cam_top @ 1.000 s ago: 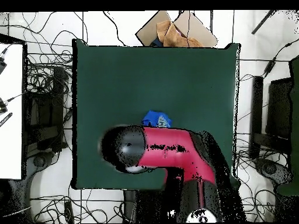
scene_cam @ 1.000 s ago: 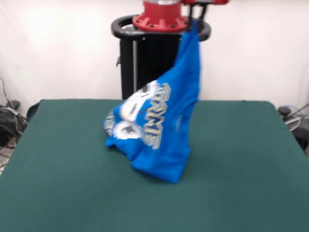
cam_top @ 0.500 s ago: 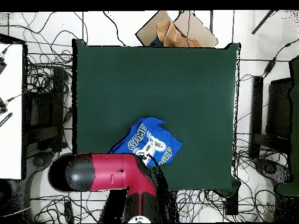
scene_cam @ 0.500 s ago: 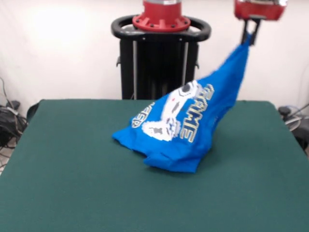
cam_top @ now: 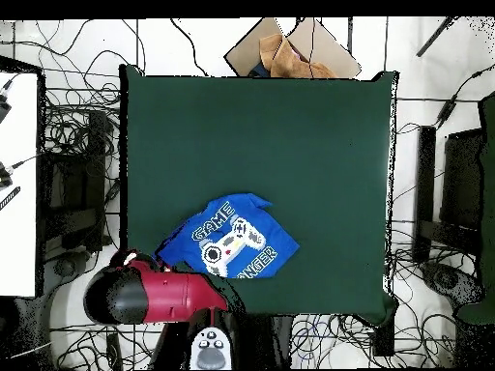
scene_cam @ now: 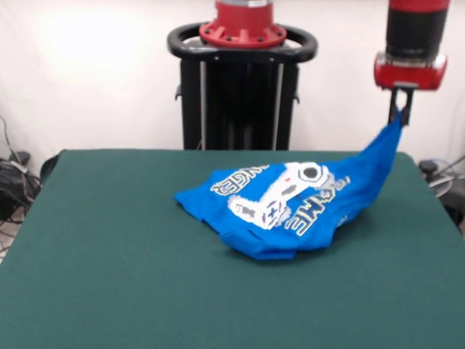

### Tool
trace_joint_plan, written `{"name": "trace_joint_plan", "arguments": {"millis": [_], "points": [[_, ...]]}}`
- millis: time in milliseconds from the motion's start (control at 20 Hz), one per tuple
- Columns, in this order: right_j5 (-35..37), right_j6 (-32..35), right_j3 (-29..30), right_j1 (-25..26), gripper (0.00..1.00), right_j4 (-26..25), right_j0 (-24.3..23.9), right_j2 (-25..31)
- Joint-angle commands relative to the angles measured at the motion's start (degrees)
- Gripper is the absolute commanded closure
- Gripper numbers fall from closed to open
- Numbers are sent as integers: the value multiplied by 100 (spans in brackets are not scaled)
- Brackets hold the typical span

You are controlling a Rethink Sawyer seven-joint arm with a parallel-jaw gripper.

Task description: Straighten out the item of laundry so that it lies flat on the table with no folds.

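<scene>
- Shirt [scene_cam: 290, 207] corner is pinched between your gripper [scene_cam: 399, 115] fingers, closed on the cloth, held above the table [scene_cam: 109, 276] near its edge
- From that raised corner you see the blue cloth slope down in a taut fold to the rest of the shirt, which lies on the green felt
- Your print faces up: a white-grey controller with lettering beside it; the overhead view reads "GAME" [cam_top: 214, 221]
- Shirt's edge toward the camera in the front view is folded and rumpled, so it is not flat
- Overhead, your shirt [cam_top: 232, 242] sits in the table's [cam_top: 319, 135] half nearest the red arm [cam_top: 155, 298], off to one side of centre
</scene>
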Motion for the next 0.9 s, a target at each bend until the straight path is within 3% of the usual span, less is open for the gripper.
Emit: {"name": "trace_joint_plan", "arguments": {"millis": [50,250,500,900], "points": [[-360,1597,377,946,100,640,281,574],[-425,1675,470,886,100,915,326,837],[-280,1462,358,918,100,902,621,391],[-774,1101,350,1363,100,579,278,380]]}}
